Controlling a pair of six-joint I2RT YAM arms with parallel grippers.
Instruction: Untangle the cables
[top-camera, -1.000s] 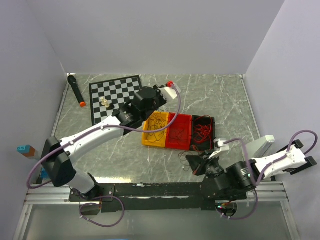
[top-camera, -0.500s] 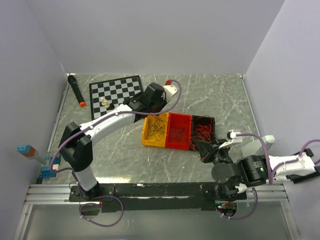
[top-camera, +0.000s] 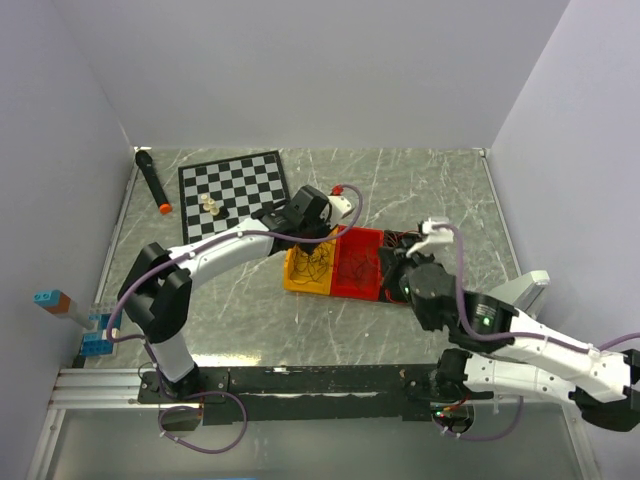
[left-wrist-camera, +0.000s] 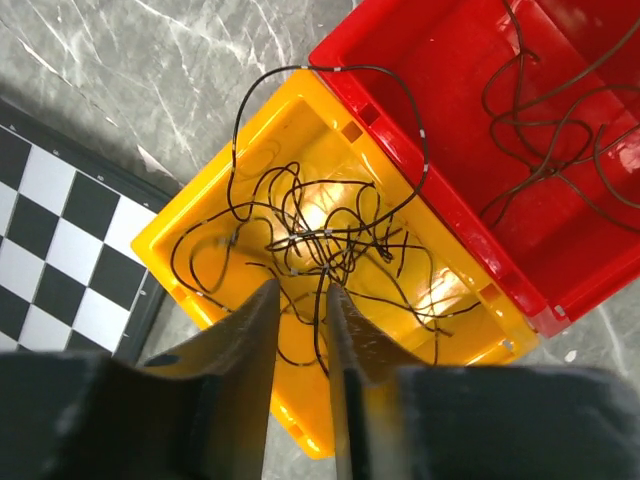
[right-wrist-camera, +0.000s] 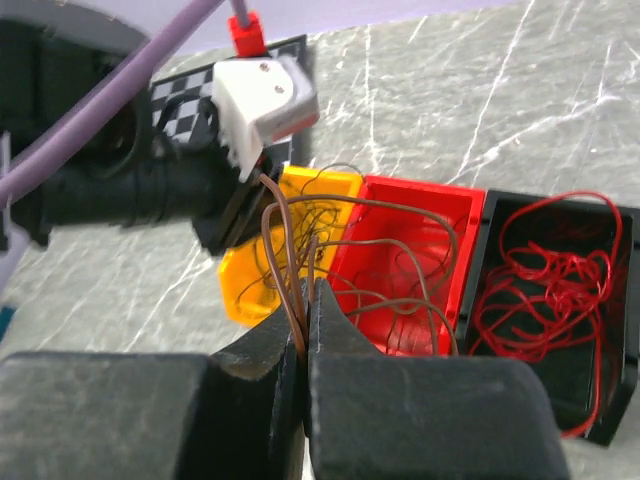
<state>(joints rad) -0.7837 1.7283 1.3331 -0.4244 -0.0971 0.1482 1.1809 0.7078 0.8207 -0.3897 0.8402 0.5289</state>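
my left gripper (left-wrist-camera: 300, 292) hangs over the yellow bin (left-wrist-camera: 300, 135) with its fingers parted a little. one strand of the black cables (left-wrist-camera: 310, 240) runs down through the gap, and i can't tell if either pad touches it. the rest of that black tangle lies on the bin floor, and one loop arches up over the wall shared with the red bin (left-wrist-camera: 430, 50).

my right gripper (right-wrist-camera: 305, 310) is clenched on a few strands of the brown cables (right-wrist-camera: 292, 295). they rise from the pinch and trail over into the red bin. the red cables (right-wrist-camera: 540, 280) lie heaped in the black bin (right-wrist-camera: 487, 270).

from above, the three bins stand wall to wall in a row near the middle of the table (top-camera: 440, 190): yellow at 9 o'clock, red in the middle, black at 3. the chessboard (top-camera: 232, 190) lies at 10 o'clock of the row, its edge just beside the yellow bin's corner, with small pale chess pieces (top-camera: 209, 204) on it. a black marker (top-camera: 152, 182) lies at the table's left edge, near the wall.

bare marble lies open from 12 to 2 o'clock of the bins, out to the far and right walls, and again at 7 o'clock. my right arm crowds the 4 o'clock side.
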